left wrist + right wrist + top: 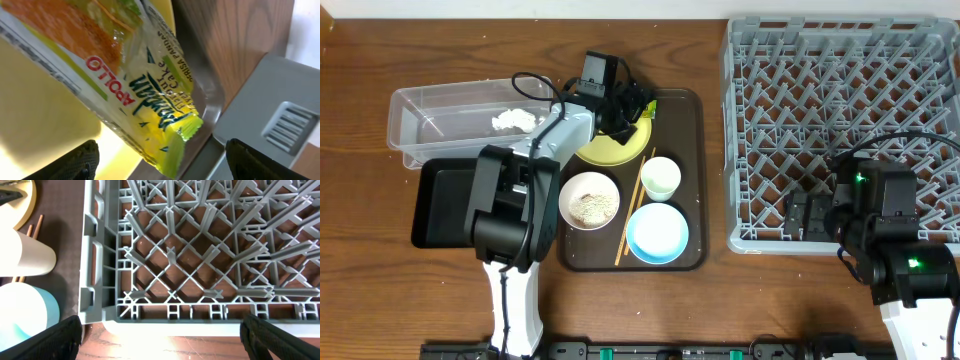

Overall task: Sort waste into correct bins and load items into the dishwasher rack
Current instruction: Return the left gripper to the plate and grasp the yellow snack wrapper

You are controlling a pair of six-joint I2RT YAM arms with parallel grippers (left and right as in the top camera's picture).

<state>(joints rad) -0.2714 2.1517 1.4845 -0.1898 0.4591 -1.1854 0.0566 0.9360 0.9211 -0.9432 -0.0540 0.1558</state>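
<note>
L hand (160, 150) wide open, empty; wrapper (145, 95) lies just ahead, on yellow plate (30, 110).

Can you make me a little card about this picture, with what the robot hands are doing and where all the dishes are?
Left gripper: open, right over the snack wrapper
Snack wrapper: lying on the yellow plate
Right gripper: open, above the dishwasher rack
Dishwasher rack: no dishes in it yet
White bowl: rice scraps inside
Blue bowl, cup, chopsticks: on the brown tray
Clear tub: white stuff inside
Black tray: nothing seen in it
</note>
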